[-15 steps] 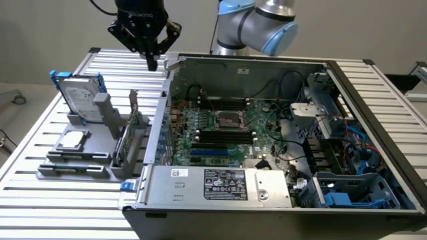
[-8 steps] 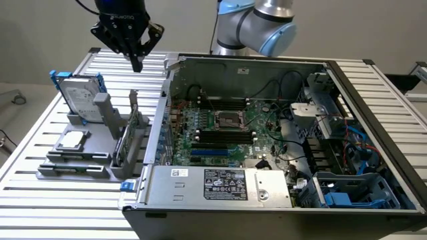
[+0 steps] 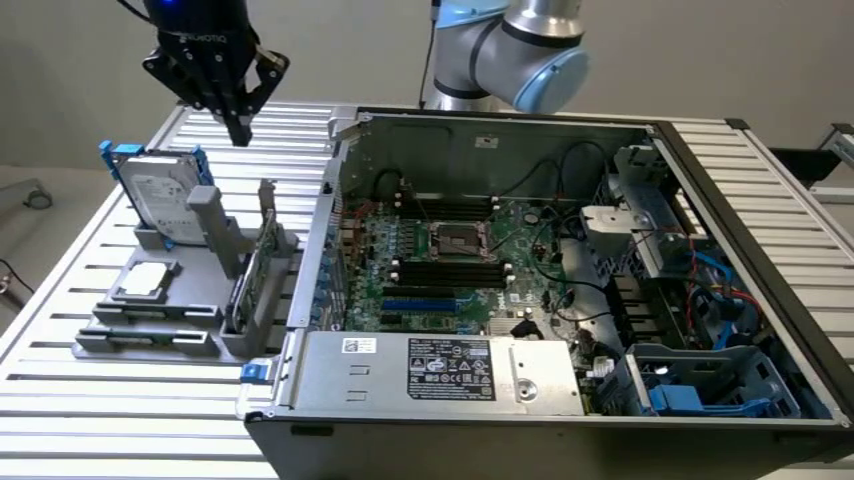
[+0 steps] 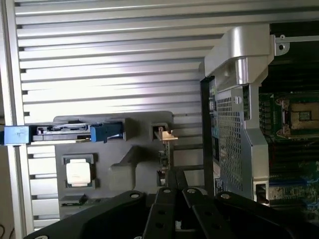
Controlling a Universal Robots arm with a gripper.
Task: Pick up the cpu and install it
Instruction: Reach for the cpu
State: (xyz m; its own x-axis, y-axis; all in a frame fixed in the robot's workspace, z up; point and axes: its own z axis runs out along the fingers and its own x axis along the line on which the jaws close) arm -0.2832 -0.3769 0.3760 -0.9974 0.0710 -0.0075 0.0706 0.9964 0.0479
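Note:
The cpu (image 3: 144,281) (image 4: 79,172), a small flat silver square, lies in a recess of the grey holder (image 3: 187,315) (image 4: 124,169) on the slatted table. My gripper (image 3: 239,128) (image 4: 175,180) hangs high above the holder's far end, shut with nothing between its fingers. The dark square socket (image 3: 458,240) (image 4: 298,116) with its metal frame sits in the middle of the motherboard inside the opened computer case (image 3: 747,260) (image 4: 238,47).
A silver hard drive (image 3: 159,200) (image 4: 65,132) with blue side brackets stands upright at the holder's far end. A card (image 3: 267,262) stands on edge in the holder beside the case wall. The robot arm's base (image 3: 514,50) rises behind the case.

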